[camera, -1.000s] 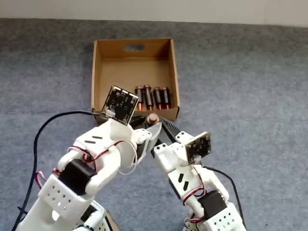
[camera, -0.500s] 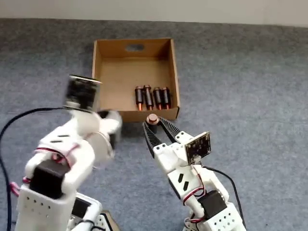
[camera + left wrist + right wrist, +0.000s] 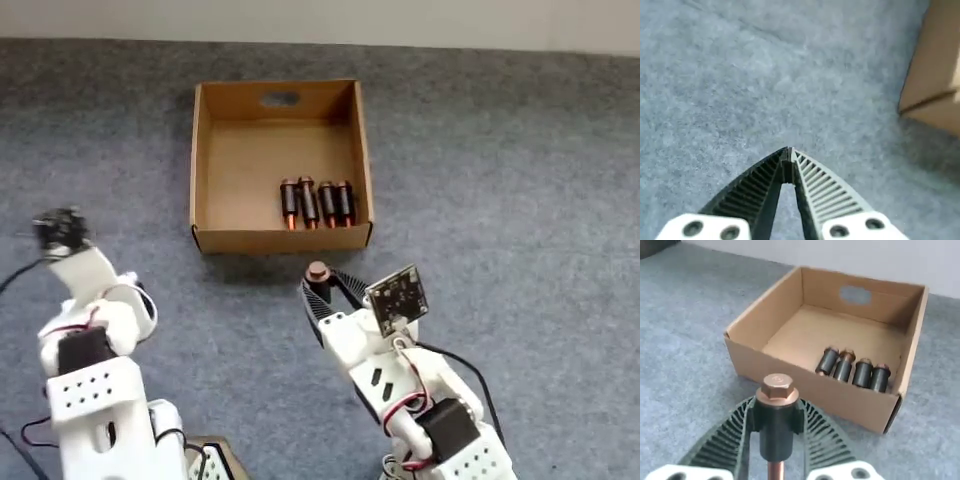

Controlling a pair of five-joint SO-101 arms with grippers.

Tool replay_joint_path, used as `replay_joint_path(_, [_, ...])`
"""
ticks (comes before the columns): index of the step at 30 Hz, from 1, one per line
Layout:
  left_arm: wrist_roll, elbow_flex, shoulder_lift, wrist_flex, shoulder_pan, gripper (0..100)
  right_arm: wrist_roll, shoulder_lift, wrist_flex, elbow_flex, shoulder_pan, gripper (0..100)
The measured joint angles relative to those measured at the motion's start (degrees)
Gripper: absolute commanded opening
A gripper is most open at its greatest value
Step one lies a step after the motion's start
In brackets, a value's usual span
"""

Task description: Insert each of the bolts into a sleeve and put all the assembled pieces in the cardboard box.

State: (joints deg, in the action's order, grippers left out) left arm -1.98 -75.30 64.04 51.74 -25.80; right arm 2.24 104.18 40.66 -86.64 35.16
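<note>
I count one cardboard box [image 3: 197, 160], four assembled pieces [image 3: 308, 200] lying inside it, and a fifth piece [image 3: 318, 272] outside, on its near side.

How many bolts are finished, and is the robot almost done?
Nearly done, it seems. Four put-together pieces already lie side by side in the cardboard box. In hand: the right jaws are shut on a fifth piece, a bolt in its sleeve, held just outside the box's near wall. Left to do: drop that one in. The left jaws are shut on nothing, over the carpet.
</note>
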Motion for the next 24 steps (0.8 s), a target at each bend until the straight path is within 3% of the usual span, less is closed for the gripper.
replay_joint_path(6, [9.67, -9.14, 0.0, -7.47, 5.98, 1, 0.0, 0.0, 2.29, 7.3, 0.0, 0.6])
replay_joint_path(12, [10.99, -12.13, 0.0, -11.69, 8.26, 1, 0.0, -6.51, 2.29, 20.04, 0.0, 0.6])
replay_joint_path(19, [10.99, -12.22, 0.0, -12.13, 8.44, 1, 0.7, -35.6, 2.11, 41.32, 0.0, 0.6])
replay_joint_path(24, [10.99, -12.22, 0.0, -12.13, 8.44, 1, 10.46, -65.23, -1.93, 52.04, -0.18, 0.6])
